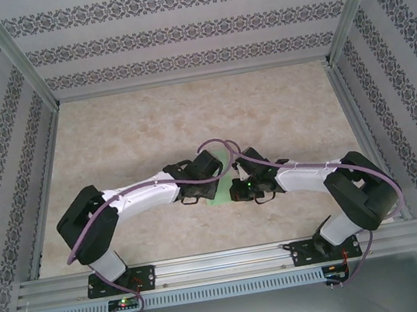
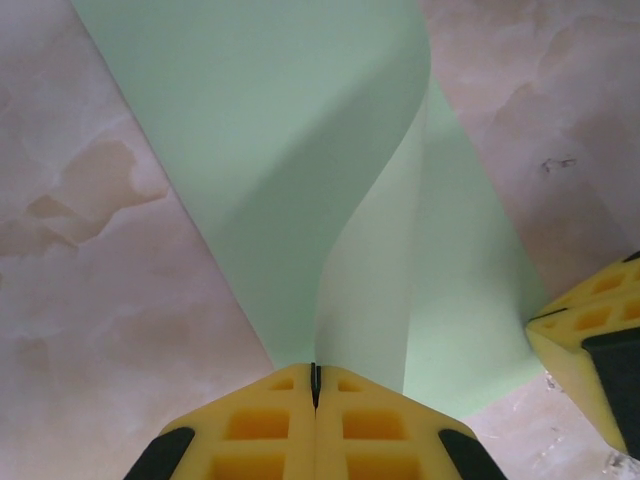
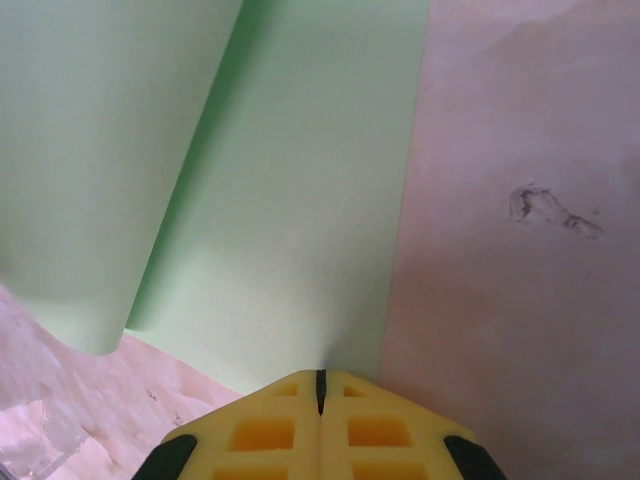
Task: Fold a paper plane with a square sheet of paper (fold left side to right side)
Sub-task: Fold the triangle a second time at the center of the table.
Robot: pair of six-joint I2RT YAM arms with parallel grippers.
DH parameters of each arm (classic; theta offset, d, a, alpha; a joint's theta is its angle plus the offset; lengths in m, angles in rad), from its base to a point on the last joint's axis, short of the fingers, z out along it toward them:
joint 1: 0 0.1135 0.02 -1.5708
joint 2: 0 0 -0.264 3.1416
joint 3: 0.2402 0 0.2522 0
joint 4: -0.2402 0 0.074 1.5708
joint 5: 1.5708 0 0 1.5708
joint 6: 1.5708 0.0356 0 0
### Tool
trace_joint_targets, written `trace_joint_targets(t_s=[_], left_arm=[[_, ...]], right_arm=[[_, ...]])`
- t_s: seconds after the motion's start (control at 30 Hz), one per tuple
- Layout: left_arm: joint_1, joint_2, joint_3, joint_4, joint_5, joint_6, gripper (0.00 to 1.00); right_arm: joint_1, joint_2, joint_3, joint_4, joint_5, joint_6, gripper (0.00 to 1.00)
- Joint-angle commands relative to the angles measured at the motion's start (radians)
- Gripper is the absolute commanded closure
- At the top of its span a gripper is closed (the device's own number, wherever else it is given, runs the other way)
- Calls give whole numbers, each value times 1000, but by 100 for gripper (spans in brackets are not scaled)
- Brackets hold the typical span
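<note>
On the marbled tabletop (image 1: 187, 120), mid-fold, my left gripper (image 2: 315, 385) pinches the raised left edge of the square sheet of paper (image 2: 250, 150), my right gripper (image 3: 320, 385) sits closed at its right edge; next I'd carry edge squarely onto edge.

The square sheet of paper (image 2: 260, 150) is plain pale mint-green, and the table (image 1: 187, 120) is marbled beige and pinkish cream. The finger pads of the left gripper (image 2: 315, 372) and right gripper (image 3: 320, 378) are yellow with black edges. Walls (image 1: 174, 28) at 9, 12 and 3 o'clock carry grey ornamental stripes on white.
</note>
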Motion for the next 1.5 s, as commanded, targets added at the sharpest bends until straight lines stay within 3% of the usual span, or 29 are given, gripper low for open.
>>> trace_joint_targets(t_s=[0.0,1.47], left_arm=[[15,19,23,-43,-40,41,100],[64,132,33,67,-22,81,100]], right_arm=[[10,21,12,-53,32,-31,100],[15,57,27,-78,3,-37,100]])
